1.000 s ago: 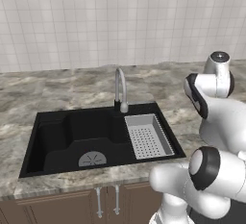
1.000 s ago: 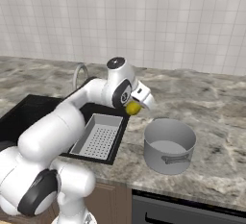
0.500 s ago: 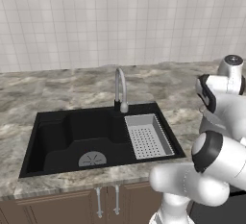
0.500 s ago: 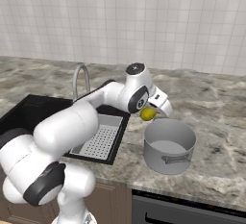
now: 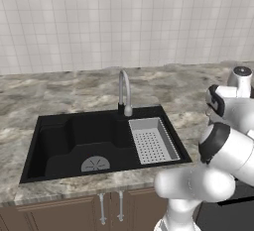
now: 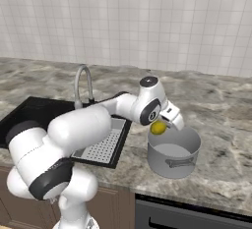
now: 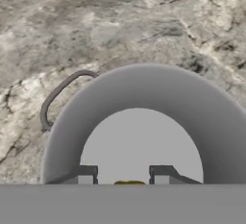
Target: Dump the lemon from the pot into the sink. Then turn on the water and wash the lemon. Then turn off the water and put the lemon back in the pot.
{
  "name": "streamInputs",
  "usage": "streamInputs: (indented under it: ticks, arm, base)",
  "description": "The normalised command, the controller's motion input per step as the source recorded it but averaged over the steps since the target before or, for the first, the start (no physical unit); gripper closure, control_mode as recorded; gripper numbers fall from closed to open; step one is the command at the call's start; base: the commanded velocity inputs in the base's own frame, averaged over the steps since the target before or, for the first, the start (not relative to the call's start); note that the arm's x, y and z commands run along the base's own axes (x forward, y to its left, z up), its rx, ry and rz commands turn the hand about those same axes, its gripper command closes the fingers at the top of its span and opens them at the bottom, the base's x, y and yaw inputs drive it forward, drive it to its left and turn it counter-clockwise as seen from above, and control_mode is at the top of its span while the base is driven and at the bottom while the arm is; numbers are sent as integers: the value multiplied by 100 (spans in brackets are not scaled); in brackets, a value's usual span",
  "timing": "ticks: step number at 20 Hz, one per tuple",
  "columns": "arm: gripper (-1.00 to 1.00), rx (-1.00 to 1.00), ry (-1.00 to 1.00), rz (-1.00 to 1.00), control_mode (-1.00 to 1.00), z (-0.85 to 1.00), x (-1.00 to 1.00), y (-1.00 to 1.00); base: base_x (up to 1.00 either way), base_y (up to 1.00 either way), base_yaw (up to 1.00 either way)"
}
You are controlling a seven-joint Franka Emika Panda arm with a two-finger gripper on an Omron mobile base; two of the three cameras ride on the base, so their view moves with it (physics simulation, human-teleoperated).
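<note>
My gripper [image 6: 160, 127] is shut on the yellow lemon [image 6: 158, 128] and holds it just above the left rim of the grey pot [image 6: 174, 153]. That pot stands on the marble counter right of the black sink [image 5: 89, 141]. Looking along the hand, the pot's bare round floor [image 7: 146, 146] lies straight below, one loop handle [image 7: 62, 93] sticks out to the left, and a sliver of the lemon [image 7: 129, 183] shows between the fingertips [image 7: 86, 175]. The silver gooseneck tap [image 5: 124, 91] stands behind the sink with no stream running.
A grey perforated tray [image 5: 153, 140] sits in the sink's right end and a round drain [image 5: 95, 164] in its floor. Marble counter [image 6: 221, 125] extends right of the pot. A tiled wall rises behind. Cabinet doors and a dark appliance front sit below the counter edge.
The arm has swung right, carrying the lemon from over the sink's tray edge to just above the pot's left rim.
</note>
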Motion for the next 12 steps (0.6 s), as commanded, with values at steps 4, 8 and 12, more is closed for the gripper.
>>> streamInputs:
  ticks: [4, 8, 12]
  arm:
    - [100, 0, 6, -2, -100, -44, 0, -44]
    - [100, 0, 8, -1, -100, -45, 0, -41]
    - [100, 0, 10, 0, -100, -50, 0, -24]
  base:
    - [0, 0, 0]
    - [0, 0, 0]
    - [0, 0, 0]
